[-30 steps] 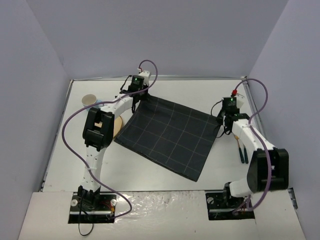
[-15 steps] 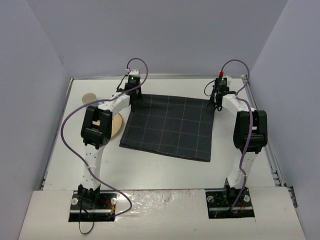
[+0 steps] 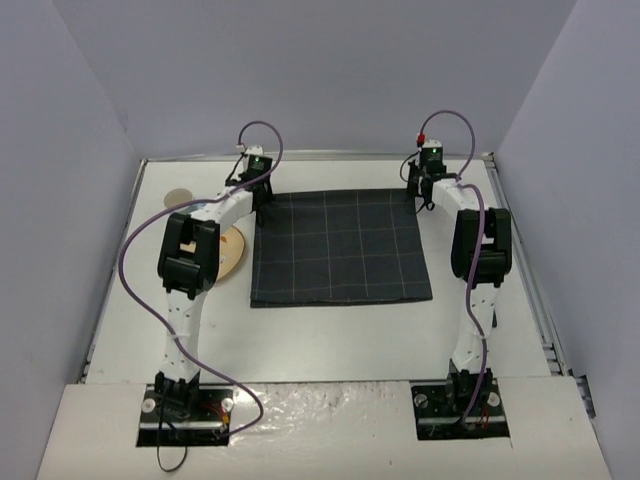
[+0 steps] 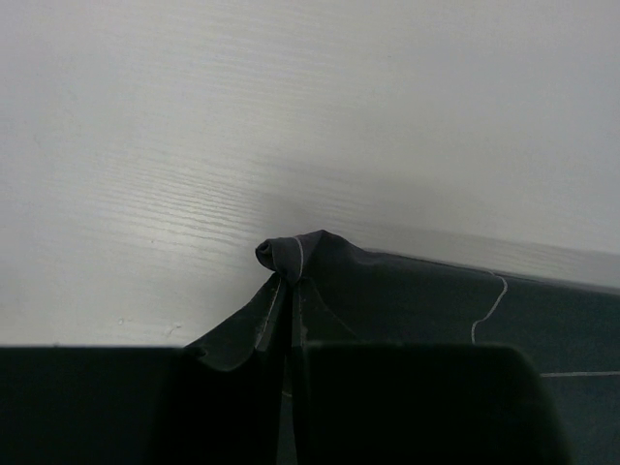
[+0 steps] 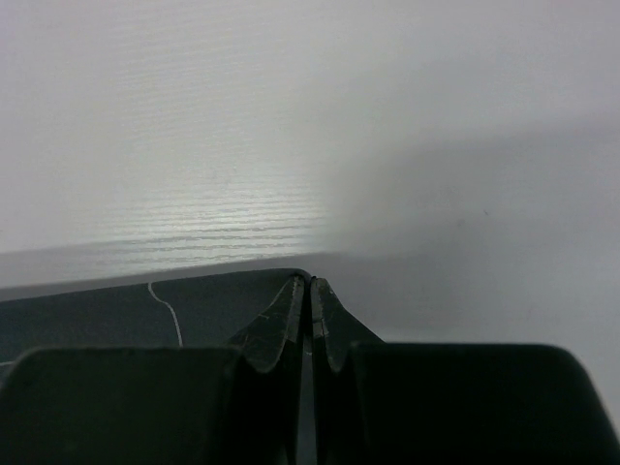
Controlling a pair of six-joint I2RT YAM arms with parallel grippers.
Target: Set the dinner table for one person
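Left fingers (image 4: 145, 407) and right fingers (image 5: 475, 407) each clamped on a far corner of mat (image 3: 340, 250), spread flat on bench (image 3: 330, 340) far middle; judge best to press corners down level, release together, lift straight up.

2 white arms (image 3: 181, 318), black joints (image 3: 188, 256), looping purple cables (image 3: 123, 266)

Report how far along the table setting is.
Done: the checked mat lies spread square on the dinner table. In hand: the left gripper and right gripper each pinch a far corner of it. To do: release, then bring over the wooden disc and small round piece, both off the mat.
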